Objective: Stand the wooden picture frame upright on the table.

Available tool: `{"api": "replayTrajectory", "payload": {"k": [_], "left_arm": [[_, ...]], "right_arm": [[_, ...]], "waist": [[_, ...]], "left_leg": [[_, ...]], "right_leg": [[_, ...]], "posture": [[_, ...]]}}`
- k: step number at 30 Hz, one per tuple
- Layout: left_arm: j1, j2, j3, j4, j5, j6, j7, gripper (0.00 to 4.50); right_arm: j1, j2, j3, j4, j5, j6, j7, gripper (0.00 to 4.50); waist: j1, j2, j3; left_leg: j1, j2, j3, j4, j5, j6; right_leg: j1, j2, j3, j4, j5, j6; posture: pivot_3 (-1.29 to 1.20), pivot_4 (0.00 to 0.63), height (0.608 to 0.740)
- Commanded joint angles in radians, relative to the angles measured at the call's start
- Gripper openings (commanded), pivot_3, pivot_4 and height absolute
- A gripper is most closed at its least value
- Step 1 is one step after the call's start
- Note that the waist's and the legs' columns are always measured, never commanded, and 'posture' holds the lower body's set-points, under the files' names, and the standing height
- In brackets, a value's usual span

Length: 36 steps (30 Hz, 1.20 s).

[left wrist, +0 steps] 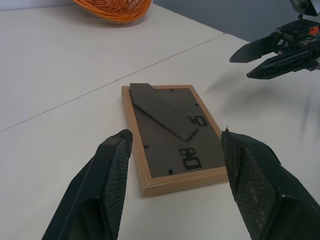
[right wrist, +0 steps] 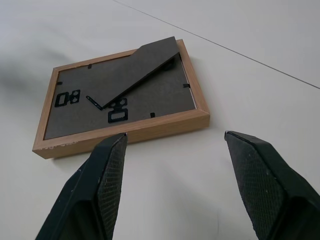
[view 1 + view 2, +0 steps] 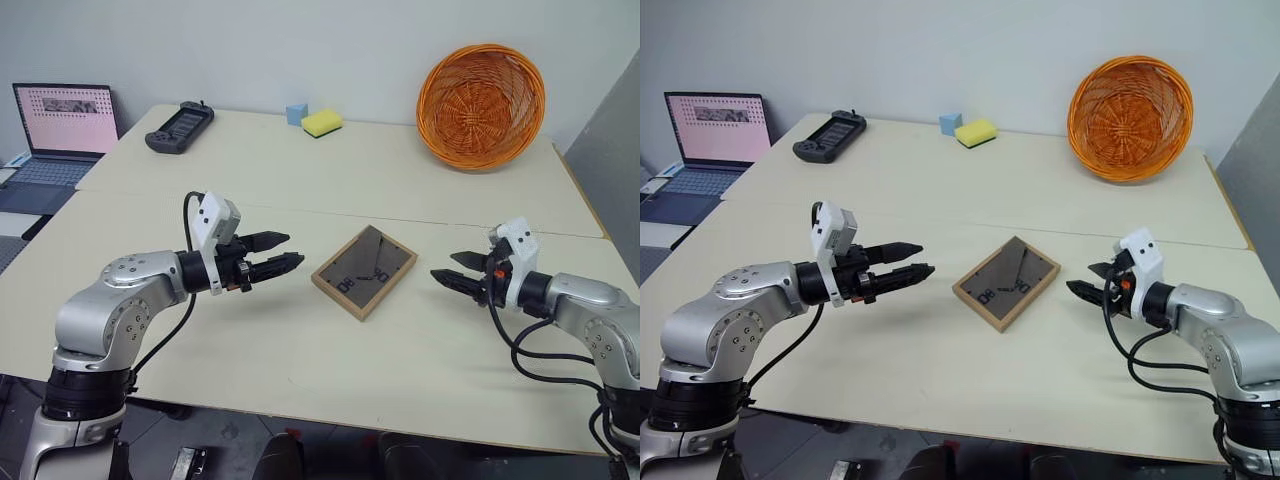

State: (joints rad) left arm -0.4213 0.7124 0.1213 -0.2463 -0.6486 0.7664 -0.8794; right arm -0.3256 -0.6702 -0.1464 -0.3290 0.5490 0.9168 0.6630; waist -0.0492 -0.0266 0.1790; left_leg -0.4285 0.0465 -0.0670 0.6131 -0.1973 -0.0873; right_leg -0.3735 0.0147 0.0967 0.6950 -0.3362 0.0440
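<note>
Nothing is done yet: the small light-wood picture frame (image 3: pixel 364 270) lies face-down on the cream table (image 3: pixel 300 170), between the empty, spread-fingered left gripper (image 3: pixel 283 252) and right gripper (image 3: pixel 450 270).

Illumination is bright, even and diffuse across the worktop (image 3: pixel 300 170), with no glare on its matte surface. Shadows are soft and faint (a pale smear lies on the worktop beside the right end effector (image 1: pixel 272 52)). Head views are sharp throughout. In the wrist views, the near fingers (image 2: pixel 105 185) appear slightly soft.
</note>
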Motion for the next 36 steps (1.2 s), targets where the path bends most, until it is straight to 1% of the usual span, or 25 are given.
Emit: {"api": "replayTrajectory", "payload": {"k": [1,26,32,34,35,36], "left_arm": [[0.002,-0.002,0.021,-0.049,-0.022,0.01,0.02,3.01],[-0.019,0.004,0.002,-0.061,-0.019,0.003,0.03,3.01],[-0.027,-0.003,0.01,-0.057,-0.038,0.03,0.048,3.01],[-0.029,-0.009,0.014,-0.055,-0.045,0.031,0.052,2.64],[-0.028,-0.011,0.021,-0.057,-0.054,0.033,0.051,2.56],[-0.026,-0.009,0.027,-0.062,-0.063,0.037,0.044,2.32]], "right_arm": [[-0.011,0.007,-0.023,-0.02,0.023,0.007,-0.017,3.29],[-0.002,0.008,-0.005,-0.036,0.026,0.008,-0.04,3.29],[-0.013,0.02,-0.008,-0.02,0.024,0.005,-0.052,3.29],[-0.017,0.034,-0.021,-0.015,0.034,-0.004,-0.054,2.93],[-0.017,0.038,-0.025,-0.018,0.042,-0.005,-0.053,2.82],[-0.019,0.039,-0.025,-0.023,0.047,-0.004,-0.05,2.58]], "waist": [[0.0,0.0,0.0],[0.001,0.0,0.0],[0.001,0.0,0.0],[0.001,0.0,0.0],[0.001,0.0,0.0],[0.001,0.0,0.0]], "left_leg": [[0.0,0.0,0.0,0.0,0.0,0.0],[0.0,0.0,0.0,0.0,0.0,0.0],[0.0,0.0,0.0,0.0,0.0,0.0],[0.0,0.0,0.0,0.0,0.0,0.0],[0.0,0.0,0.0,0.0,0.0,0.0],[0.0,0.0,0.0,0.0,0.0,0.0]], "right_leg": [[0.0,0.0,0.0,0.0,0.0,0.0],[0.0,0.0,0.0,0.001,0.0,0.0],[0.0,0.0,0.0,0.001,0.0,0.0],[0.0,0.0,0.0,0.001,0.0,0.0],[0.0,0.0,0.0,0.001,0.0,0.0],[0.0,0.0,0.0,0.001,0.0,0.0]], "posture": [[0.0,0.15,0.74],[0.0,0.15,0.74],[0.0,0.15,0.74],[0.0,0.15,0.74],[0.0,0.15,0.74],[0.0,0.15,0.74]]}}
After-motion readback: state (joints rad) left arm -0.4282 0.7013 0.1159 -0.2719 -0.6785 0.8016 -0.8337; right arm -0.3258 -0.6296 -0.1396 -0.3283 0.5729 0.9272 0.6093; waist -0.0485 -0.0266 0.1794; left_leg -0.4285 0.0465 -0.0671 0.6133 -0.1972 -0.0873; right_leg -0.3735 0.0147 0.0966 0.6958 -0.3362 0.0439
